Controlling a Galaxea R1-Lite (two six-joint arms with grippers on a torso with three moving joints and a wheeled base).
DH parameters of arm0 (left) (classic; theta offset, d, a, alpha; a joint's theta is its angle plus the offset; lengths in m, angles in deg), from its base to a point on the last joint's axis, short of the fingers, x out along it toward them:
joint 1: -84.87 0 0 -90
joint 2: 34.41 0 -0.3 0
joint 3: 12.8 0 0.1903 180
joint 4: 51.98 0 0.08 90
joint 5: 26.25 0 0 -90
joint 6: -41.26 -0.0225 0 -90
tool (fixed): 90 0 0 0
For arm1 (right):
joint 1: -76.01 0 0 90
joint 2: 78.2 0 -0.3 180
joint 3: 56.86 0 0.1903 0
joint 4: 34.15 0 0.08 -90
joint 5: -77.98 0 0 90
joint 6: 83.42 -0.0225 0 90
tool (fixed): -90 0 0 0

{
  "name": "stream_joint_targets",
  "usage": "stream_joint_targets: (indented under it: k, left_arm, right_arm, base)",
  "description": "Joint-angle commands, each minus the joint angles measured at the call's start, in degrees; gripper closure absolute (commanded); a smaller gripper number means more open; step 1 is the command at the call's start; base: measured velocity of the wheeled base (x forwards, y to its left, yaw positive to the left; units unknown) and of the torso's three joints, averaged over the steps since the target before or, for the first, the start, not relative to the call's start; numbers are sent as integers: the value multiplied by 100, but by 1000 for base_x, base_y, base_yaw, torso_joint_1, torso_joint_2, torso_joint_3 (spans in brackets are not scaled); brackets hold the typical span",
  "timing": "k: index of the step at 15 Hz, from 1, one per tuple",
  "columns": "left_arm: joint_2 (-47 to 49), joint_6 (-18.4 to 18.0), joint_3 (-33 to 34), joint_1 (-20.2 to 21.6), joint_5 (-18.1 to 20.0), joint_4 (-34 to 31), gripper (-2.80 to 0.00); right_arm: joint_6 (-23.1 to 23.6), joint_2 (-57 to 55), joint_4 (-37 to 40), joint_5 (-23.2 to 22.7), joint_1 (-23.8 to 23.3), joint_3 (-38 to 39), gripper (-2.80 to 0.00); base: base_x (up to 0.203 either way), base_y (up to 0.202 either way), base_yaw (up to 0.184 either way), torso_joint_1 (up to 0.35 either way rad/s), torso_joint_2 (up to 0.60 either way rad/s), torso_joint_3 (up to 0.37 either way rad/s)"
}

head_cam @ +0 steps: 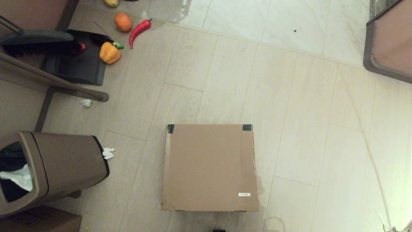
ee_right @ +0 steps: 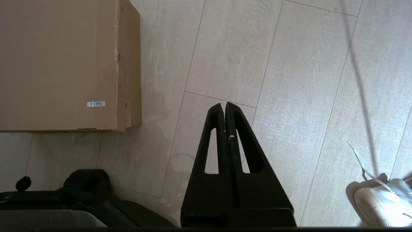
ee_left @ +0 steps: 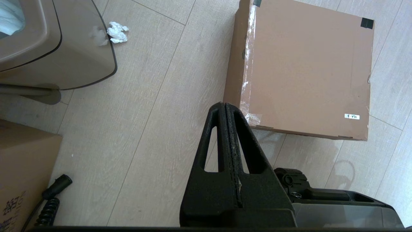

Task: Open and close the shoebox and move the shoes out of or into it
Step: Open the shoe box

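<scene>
The left gripper hangs over bare floor with its two black fingers pressed flat together and nothing between them; the right gripper hangs the same way, fingers closed on nothing. Neither arm shows in the head view. Just beyond the left gripper's tips lies the near left corner of the shoebox, not touching them; from the right gripper the box sits off to the side, apart from it, with floor between. The box rests flat on the floor with its lid down, nearly square, so no long axis can be told; its edges run at a slight slant to the floor tiles. The two far corners carry black tape, and the small white label sits near the near right corner, its dark writing too small to read. A shoe can be seen outside the closed box. Farther out on the left gripper's side stands a brown bin with white paper in its mouth and a crumpled tissue beside it. On the right gripper's far side a white sneaker with loose laces lies on the floor.
</scene>
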Motion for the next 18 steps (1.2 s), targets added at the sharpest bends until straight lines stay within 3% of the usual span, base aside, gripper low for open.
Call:
stream_joint_targets:
  k: [1, 7, 9, 12, 15, 18]
  left_arm:
    - [7, 8, 88, -1, -4, -1, 0]
    - [1, -144, 61, 3, 72, -72, 0]
    - [60, 87, 27, 7, 14, -159, 0]
    - [84, -99, -219, 0, 35, -174, 0]
    - [1414, -312, -1151, -16, 190, -213, 0]
    - [3841, -47, -2303, -62, 447, -205, 0]
  right_arm:
    - [12, -5, 9, 15, 0, 0, 0]
    - [513, -102, 37, -45, 0, -172, 0]
    - [458, -809, 119, -48, -13, -779, 0]
    - [204, -2889, 192, -86, -21, -1851, 0]
    - [66, -4802, 76, -471, 47, -2751, 0]
    - [-26, -6605, -399, -947, 202, -3322, 0]
  base:
    - [0, 0, 0, 0, 0, 0]
    - [0, 0, 0, 0, 0, 0]
    - [0, 0, 0, 0, 0, 0]
    - [0, 0, 0, 0, 0, 0]
    - [0, 0, 0, 0, 0, 0]
    - [0, 0, 0, 0, 0, 0]
